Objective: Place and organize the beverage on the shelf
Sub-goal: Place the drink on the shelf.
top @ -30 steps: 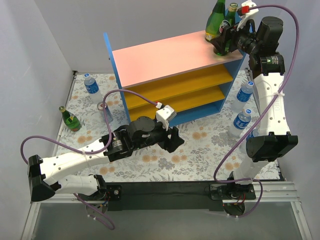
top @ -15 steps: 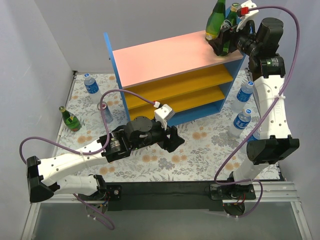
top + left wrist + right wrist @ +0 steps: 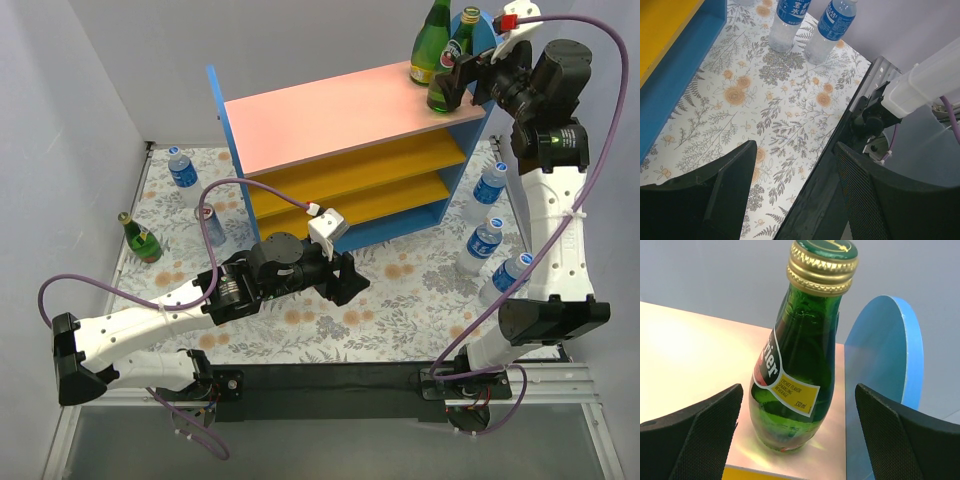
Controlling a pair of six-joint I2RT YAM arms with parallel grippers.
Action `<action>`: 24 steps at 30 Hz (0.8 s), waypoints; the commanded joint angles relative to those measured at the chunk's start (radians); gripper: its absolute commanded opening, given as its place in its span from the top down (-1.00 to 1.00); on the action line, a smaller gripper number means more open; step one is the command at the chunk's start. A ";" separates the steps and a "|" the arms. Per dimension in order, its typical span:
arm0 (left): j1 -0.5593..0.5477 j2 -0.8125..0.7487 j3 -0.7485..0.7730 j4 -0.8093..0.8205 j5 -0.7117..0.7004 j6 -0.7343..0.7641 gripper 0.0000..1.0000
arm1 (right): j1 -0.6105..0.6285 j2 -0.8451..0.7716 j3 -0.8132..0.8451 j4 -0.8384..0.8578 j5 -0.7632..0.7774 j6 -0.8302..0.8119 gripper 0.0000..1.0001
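Note:
The shelf [image 3: 340, 115] stands at the back of the table. Two green glass bottles stand on the right end of its pink top, one at the back [image 3: 432, 45] and one near the front corner [image 3: 441, 92]. My right gripper [image 3: 464, 78] is open just right of the front one. In the right wrist view that bottle [image 3: 795, 360] stands upright between my wide-apart fingers [image 3: 700, 435], touching neither. A third green bottle [image 3: 140, 238] stands on the table at the left. My left gripper [image 3: 345, 280] hovers open and empty over the mat before the shelf.
Clear plastic bottles with blue labels stand left of the shelf [image 3: 183, 170] and right of it [image 3: 489, 185], [image 3: 483, 243], [image 3: 510, 272]. A can [image 3: 207, 224] stands near the shelf's left foot. The left wrist view shows two plastic bottles [image 3: 785, 25], [image 3: 832, 27].
My right gripper has opened, let go of the front green bottle on the pink top, and drawn back to the right. The left arm has hardly moved.

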 commanded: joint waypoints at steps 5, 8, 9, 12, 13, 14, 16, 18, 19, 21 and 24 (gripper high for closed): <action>-0.006 -0.037 0.003 0.008 0.015 0.001 -0.25 | -0.003 -0.026 -0.040 0.036 0.035 -0.019 -0.90; -0.006 -0.037 0.005 0.008 0.016 0.002 -0.25 | -0.001 -0.025 -0.042 0.036 0.045 -0.028 -0.83; -0.006 -0.037 0.008 0.008 0.016 0.001 -0.25 | -0.003 -0.023 -0.043 0.036 0.050 -0.029 -0.81; -0.006 -0.035 0.008 0.009 0.016 0.001 -0.25 | -0.003 -0.020 -0.040 0.035 0.065 -0.040 -0.72; -0.006 -0.035 0.007 0.011 0.018 0.004 -0.25 | -0.003 -0.019 -0.040 0.035 0.068 -0.046 -0.71; -0.006 -0.035 0.008 0.009 0.018 0.002 -0.25 | -0.003 -0.016 -0.035 0.036 0.073 -0.048 -0.69; -0.006 -0.032 0.008 0.009 0.018 0.002 -0.25 | -0.003 -0.010 -0.031 0.036 0.078 -0.052 -0.63; -0.006 -0.032 0.008 0.009 0.020 0.002 -0.25 | -0.003 -0.005 -0.023 0.036 0.079 -0.057 -0.60; -0.006 -0.034 0.008 0.011 0.020 0.002 -0.25 | -0.003 0.001 -0.017 0.035 0.079 -0.057 -0.58; -0.006 -0.035 0.008 0.009 0.020 0.002 -0.25 | -0.003 0.013 0.004 0.027 0.079 -0.057 -0.57; -0.006 -0.037 0.007 0.009 0.021 -0.001 -0.25 | -0.003 0.027 0.020 0.023 0.068 -0.052 -0.56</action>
